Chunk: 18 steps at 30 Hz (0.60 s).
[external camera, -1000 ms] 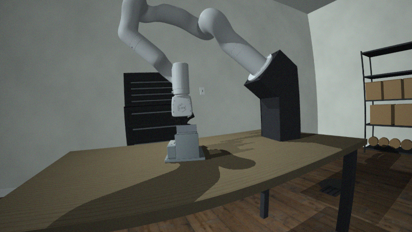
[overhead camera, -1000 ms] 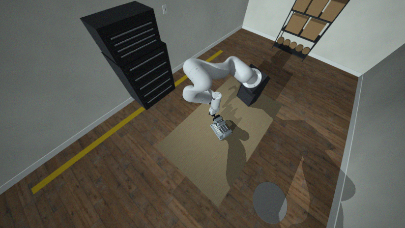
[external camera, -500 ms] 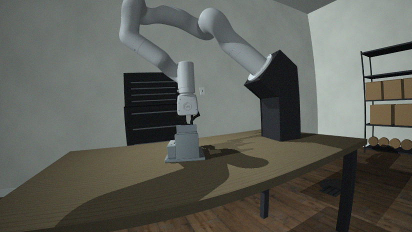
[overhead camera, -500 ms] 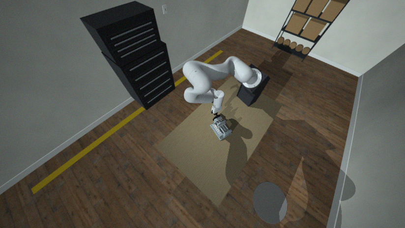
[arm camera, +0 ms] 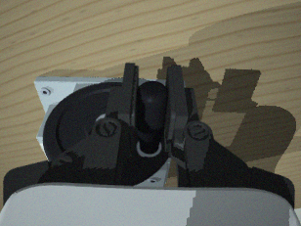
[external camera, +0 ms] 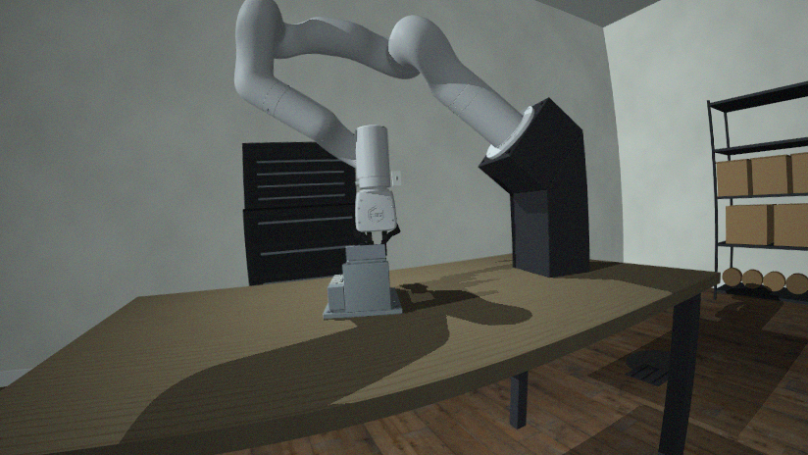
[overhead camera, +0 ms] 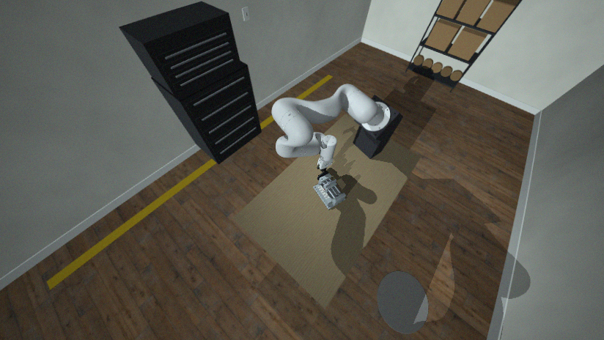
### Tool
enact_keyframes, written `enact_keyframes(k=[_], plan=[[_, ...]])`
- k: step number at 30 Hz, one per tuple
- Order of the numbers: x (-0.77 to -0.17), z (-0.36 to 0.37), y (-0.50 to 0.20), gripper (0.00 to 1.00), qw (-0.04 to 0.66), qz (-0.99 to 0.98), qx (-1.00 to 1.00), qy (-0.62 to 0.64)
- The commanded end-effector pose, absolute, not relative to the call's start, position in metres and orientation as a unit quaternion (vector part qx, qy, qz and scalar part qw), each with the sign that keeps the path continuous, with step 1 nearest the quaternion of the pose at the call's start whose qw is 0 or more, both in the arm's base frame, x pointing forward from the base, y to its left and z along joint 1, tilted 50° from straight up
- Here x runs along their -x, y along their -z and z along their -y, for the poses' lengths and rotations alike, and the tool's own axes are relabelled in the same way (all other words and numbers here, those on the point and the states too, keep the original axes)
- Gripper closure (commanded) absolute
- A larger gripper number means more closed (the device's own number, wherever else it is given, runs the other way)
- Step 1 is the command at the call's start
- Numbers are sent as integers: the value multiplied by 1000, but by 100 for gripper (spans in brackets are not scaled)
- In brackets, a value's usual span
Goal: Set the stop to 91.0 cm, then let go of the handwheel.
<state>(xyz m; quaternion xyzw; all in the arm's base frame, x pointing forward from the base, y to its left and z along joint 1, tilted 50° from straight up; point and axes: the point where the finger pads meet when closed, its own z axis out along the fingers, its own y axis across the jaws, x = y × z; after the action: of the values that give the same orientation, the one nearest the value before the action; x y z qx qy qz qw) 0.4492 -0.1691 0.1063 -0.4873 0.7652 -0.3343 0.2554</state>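
The white arm (overhead camera: 295, 122) (external camera: 333, 39) reaches from its dark pedestal (overhead camera: 374, 143) (external camera: 568, 197) over the wooden surface (overhead camera: 287, 219) (external camera: 226, 338) (arm camera: 98, 28), and its last part points down to the grey device (overhead camera: 329, 195) (external camera: 366, 285) (arm camera: 45, 87). The tool (overhead camera: 322, 171) (external camera: 378, 239) (arm camera: 151, 83) is clamped on the black handle knob (arm camera: 152, 104) of the handwheel, with one dark finger on each side of the knob. The handwheel (overhead camera: 322, 174) (arm camera: 73, 109) is a round black disc, at the side of the device where the tool is; in the exterior view the grey body hides it. The device stands upright on the surface by its flat base plate, and in the wrist view screws are seen near the corners of this plate. The position of the stop I cannot tell, because the scale is too small to read, so I also cannot tell if it is at 91.0 cm. The handwheel is not released. Behind the surface, a black drawer cabinet (overhead camera: 202, 84) (external camera: 299, 226) stands by the wall, and well apart from it there is a shelf rack (overhead camera: 465, 23) (external camera: 711, 169) with brown boxes.

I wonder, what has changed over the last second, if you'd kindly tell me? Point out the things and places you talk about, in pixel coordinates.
The end effector (overhead camera: 323, 170) (external camera: 378, 239) (arm camera: 151, 83) has moved rightward in the exterior and top views. It is now closed on the rounded black knob (arm camera: 152, 102); whether it gripped that earlier, I can't tell. The pale grey, box-shaped metal-looking device (overhead camera: 329, 195) (external camera: 366, 287) (arm camera: 55, 88) stayed put.
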Motion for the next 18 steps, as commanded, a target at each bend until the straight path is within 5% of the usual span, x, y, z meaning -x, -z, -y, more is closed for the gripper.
enact_keyframes(k=[1, 18], plan=[[-453, 170, -99, 94, 256, -765, 487, 335], [-484, 183, -83, 94, 256, -765, 487, 335]])
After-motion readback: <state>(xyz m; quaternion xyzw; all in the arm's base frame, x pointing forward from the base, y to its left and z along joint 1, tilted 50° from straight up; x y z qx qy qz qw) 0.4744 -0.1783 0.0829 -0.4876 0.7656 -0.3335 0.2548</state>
